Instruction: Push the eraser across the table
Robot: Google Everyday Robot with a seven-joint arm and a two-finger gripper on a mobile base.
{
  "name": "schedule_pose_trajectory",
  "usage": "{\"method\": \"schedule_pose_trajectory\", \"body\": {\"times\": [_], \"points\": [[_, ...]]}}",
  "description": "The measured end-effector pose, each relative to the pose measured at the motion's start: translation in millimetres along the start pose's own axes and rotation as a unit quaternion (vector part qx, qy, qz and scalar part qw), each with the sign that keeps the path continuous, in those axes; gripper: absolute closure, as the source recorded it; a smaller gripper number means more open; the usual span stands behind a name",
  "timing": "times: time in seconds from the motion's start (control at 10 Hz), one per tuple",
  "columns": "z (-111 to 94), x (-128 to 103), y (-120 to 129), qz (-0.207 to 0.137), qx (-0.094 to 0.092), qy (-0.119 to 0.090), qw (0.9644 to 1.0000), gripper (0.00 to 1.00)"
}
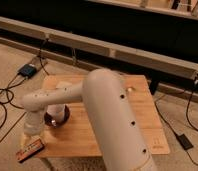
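The eraser [29,149], a small dark block with a reddish-orange face, lies at the front-left corner of the honey-coloured wooden table [142,102], partly over the edge. My white arm reaches from the lower right across the table and bends down at the left. The gripper [32,135] hangs at the wrist's end just behind and above the eraser, close to it or touching it. Its fingers show below the wrist.
A dark saucer [58,118] sits on the table just right of the wrist, partly hidden by the forearm. A pale block [61,84] lies behind the forearm. Cables, a blue box [28,70] and a black adapter [184,141] lie on the floor. A long low rail runs behind the table.
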Motion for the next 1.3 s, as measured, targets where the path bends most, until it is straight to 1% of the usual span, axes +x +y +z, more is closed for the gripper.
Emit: {"method": "schedule_pose_trajectory", "body": {"times": [0.2, 0.4, 0.7, 0.9, 1.0, 1.3], "points": [[9.0, -2.0, 11.5, -0.015, 0.002, 0.012, 0.9998, 0.35], [22.0, -4.1, 23.2, -0.031, 0.002, 0.028, 0.9991, 0.35], [30.2, -11.2, 39.3, -0.052, -0.001, 0.041, 0.9978, 0.35], [26.6, -18.2, 51.3, -0.068, -0.005, 0.043, 0.9967, 0.35], [21.1, -22.8, 60.0, -0.08, -0.007, 0.045, 0.9957, 0.35], [11.9, -28.0, 65.9, -0.095, -0.005, 0.046, 0.9944, 0.35]]}}
